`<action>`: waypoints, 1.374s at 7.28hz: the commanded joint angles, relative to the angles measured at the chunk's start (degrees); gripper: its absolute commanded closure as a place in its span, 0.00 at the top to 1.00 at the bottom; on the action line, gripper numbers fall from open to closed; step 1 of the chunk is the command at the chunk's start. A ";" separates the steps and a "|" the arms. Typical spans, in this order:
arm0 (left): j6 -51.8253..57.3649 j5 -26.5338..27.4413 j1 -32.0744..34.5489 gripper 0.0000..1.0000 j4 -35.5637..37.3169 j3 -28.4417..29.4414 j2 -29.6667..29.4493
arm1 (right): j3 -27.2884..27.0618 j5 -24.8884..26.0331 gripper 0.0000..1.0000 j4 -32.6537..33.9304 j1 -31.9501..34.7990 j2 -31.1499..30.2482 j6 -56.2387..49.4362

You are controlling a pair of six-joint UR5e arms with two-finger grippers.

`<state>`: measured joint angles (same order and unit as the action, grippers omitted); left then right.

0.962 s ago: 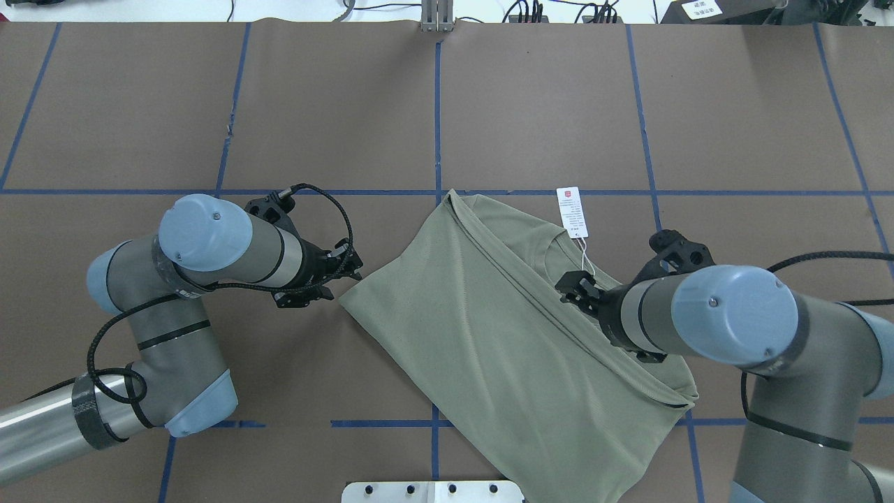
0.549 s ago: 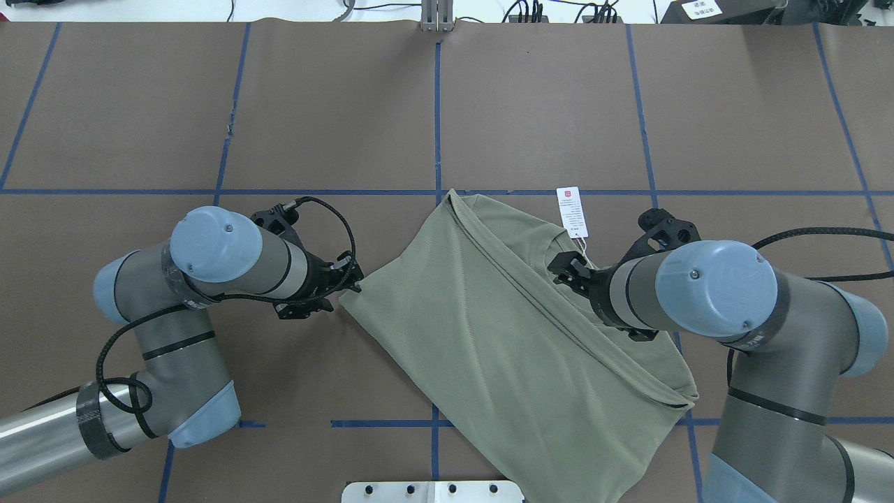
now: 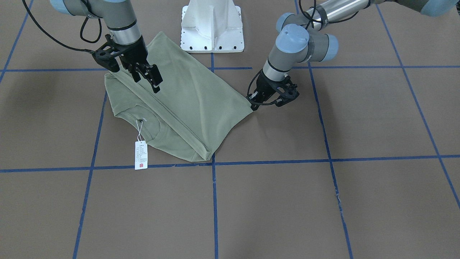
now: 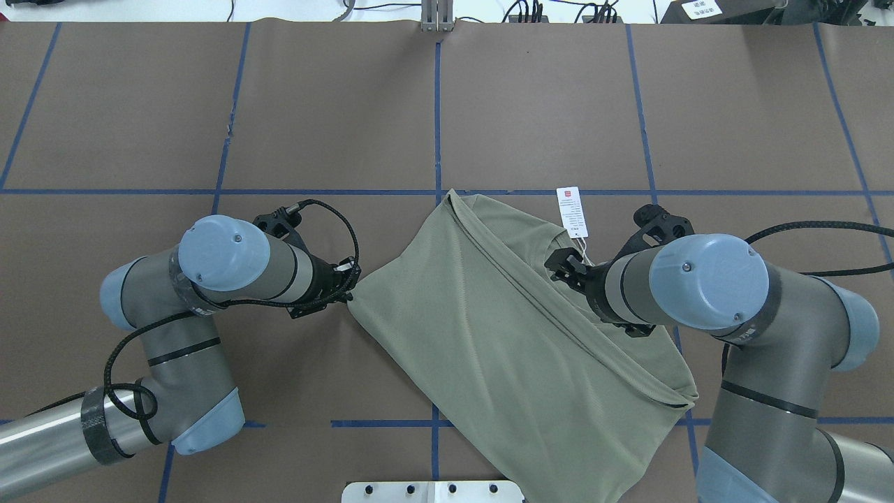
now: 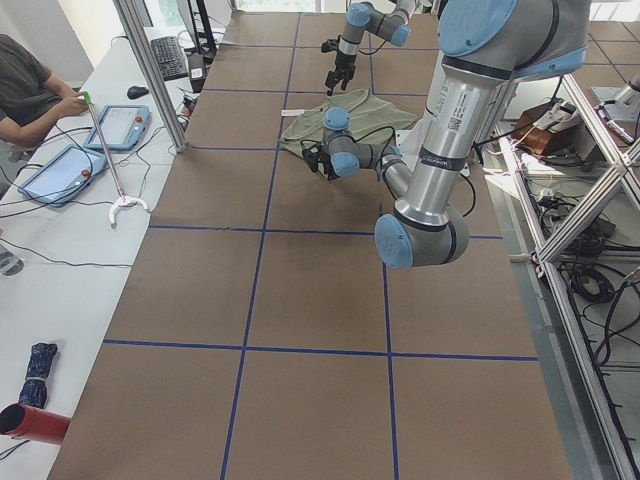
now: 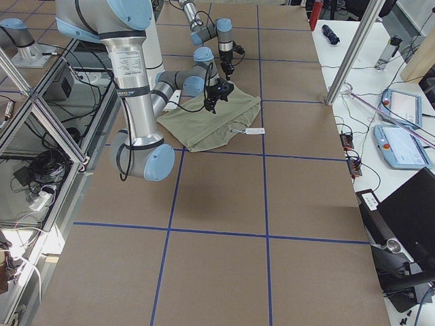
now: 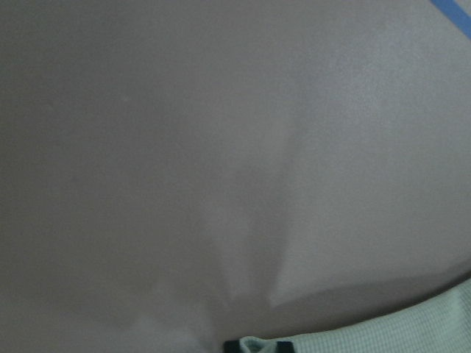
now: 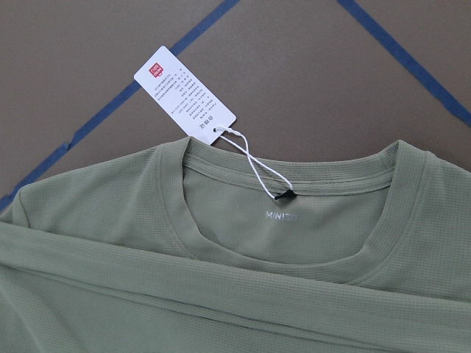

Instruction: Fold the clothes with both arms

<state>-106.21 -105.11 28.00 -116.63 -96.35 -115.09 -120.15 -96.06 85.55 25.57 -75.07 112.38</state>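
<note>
The green shirt (image 4: 489,328) lies partly folded on the brown table, one long fold running diagonally across it. Its collar (image 8: 294,257) and white hang tag (image 4: 572,212) point to the far side. My left gripper (image 4: 347,290) is low at the shirt's left corner (image 3: 251,107), jaws slightly apart. The left wrist view shows only bare table with the shirt's edge (image 7: 383,331) along the bottom. My right gripper (image 3: 152,81) hovers open over the shirt just short of the collar, holding nothing. Its camera looks down on the collar and tag (image 8: 184,95).
The white pedestal base (image 3: 212,25) stands right behind the shirt's near hem. Blue tape lines (image 4: 436,105) grid the table. A seated person (image 5: 25,90) and tablets are at a side table beyond the far edge.
My left gripper has moved only slightly at the shirt's left corner. My right gripper has moved forward and left over the shirt, closer to the collar. The shirt has not shifted.
</note>
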 commanded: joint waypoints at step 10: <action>15.60 1.69 22.54 0.56 -18.38 26.25 -18.57 | 1.57 0.60 1.00 -0.03 -0.35 3.07 -0.41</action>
<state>-90.40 -101.50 50.52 -135.83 -58.58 -140.43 -119.86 -95.89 85.63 25.35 -73.96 112.19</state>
